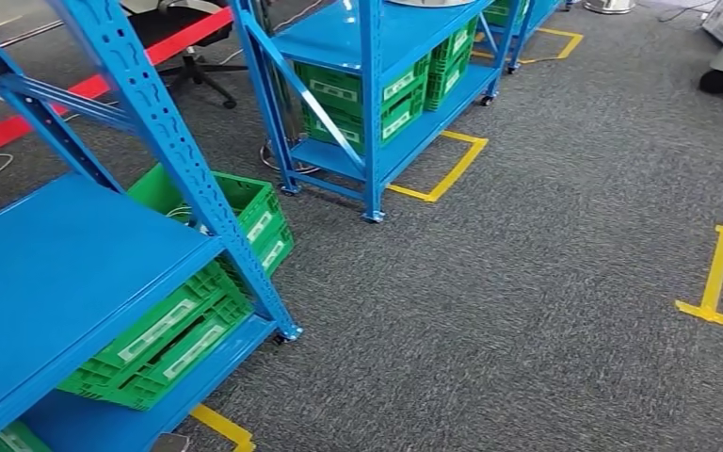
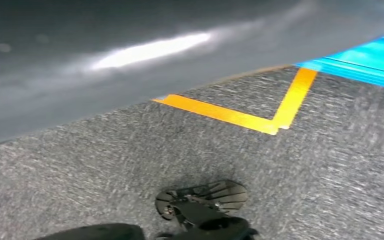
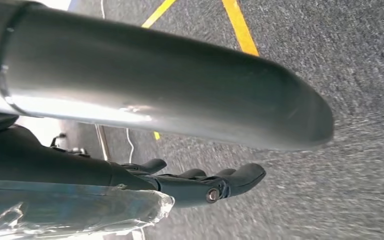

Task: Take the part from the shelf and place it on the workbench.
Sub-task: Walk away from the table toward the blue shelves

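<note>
Right hand (image 3: 200,182) hangs over carpet (image 3: 330,60), fingers fairly straight, clear bag (image 3: 70,210) beside it; grasp we cannot tell. Shelf (image 1: 66,273) holds green crates (image 1: 165,339).

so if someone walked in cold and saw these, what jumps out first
The bright blue shelf at the near left of the head view, with green crates stacked on its bottom level, and a second blue shelf with more green crates further back. Next, the yellow tape marking squares on the grey carpet. In the right wrist view, the right hand hangs over the carpet beside something wrapped in clear plastic.
</note>
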Controlling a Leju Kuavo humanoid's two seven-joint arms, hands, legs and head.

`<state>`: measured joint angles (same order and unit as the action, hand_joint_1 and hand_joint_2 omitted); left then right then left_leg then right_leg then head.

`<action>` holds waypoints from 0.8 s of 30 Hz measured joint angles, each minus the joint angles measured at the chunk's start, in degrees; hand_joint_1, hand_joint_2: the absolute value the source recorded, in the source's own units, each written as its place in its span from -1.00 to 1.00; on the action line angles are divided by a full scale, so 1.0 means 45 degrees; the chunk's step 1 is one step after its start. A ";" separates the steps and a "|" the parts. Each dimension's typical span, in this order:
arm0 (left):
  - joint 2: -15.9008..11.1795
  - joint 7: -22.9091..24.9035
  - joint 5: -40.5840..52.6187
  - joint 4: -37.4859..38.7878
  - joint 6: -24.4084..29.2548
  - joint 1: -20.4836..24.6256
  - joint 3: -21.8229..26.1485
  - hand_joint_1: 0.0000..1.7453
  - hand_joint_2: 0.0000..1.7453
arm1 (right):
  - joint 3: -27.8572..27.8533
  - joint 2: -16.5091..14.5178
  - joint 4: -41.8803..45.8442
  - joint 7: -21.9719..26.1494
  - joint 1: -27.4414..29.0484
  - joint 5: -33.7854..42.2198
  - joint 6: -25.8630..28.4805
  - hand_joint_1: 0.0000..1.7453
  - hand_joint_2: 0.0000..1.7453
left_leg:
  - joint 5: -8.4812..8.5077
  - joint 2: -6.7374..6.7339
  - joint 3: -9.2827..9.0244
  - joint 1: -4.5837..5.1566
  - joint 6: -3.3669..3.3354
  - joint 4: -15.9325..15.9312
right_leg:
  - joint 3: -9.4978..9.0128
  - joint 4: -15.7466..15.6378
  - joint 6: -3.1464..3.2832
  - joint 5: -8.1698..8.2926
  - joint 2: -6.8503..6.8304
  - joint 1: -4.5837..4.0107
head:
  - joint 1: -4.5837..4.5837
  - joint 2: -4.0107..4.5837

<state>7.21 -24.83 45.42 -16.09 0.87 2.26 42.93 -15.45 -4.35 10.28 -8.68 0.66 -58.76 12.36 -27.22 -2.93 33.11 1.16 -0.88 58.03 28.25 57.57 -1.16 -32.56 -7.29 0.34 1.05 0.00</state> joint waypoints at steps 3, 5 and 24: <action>0.0008 0.0000 -0.0004 0.0004 0.0006 -0.0028 0.0000 -1.00 -1.00 | 0.0099 0.0000 0.0002 0.0000 -0.0047 -0.0097 0.0013 -1.00 -1.00 | 0.0128 0.0427 -0.0120 -0.0138 -0.0130 -0.0219 | 0.0394 0.0961 -0.0133 -0.0596 0.0908 0.0048 | -0.0067 0.0001; 0.0011 0.0000 -0.0005 0.0005 0.0007 0.0023 0.0000 -1.00 -1.00 | 0.0163 0.0000 -0.0002 0.0000 -0.0022 -0.0185 0.0014 -1.00 -1.00 | 0.0118 0.0742 -0.0129 -0.0141 -0.0180 -0.0229 | 0.1338 0.2751 -0.0181 -0.1310 0.1488 0.0067 | -0.0105 0.0000; 0.0052 0.0034 0.0000 0.0015 0.0021 0.0024 -0.0010 -1.00 -1.00 | 0.0719 0.0010 -0.0021 -0.0135 0.0067 -0.0638 0.0077 -1.00 -1.00 | -0.0966 0.0737 0.1390 -0.0279 0.0483 0.2896 | 0.0426 0.0132 0.0410 0.0389 0.0834 0.0037 | 0.0053 0.0000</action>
<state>7.45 -24.68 45.42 -16.02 0.97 2.37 42.88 -12.22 -4.31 10.19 -9.28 0.96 -61.63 12.70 -31.56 0.38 39.37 -0.09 1.29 71.06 30.17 58.16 0.69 -30.81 -3.54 0.51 1.29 0.00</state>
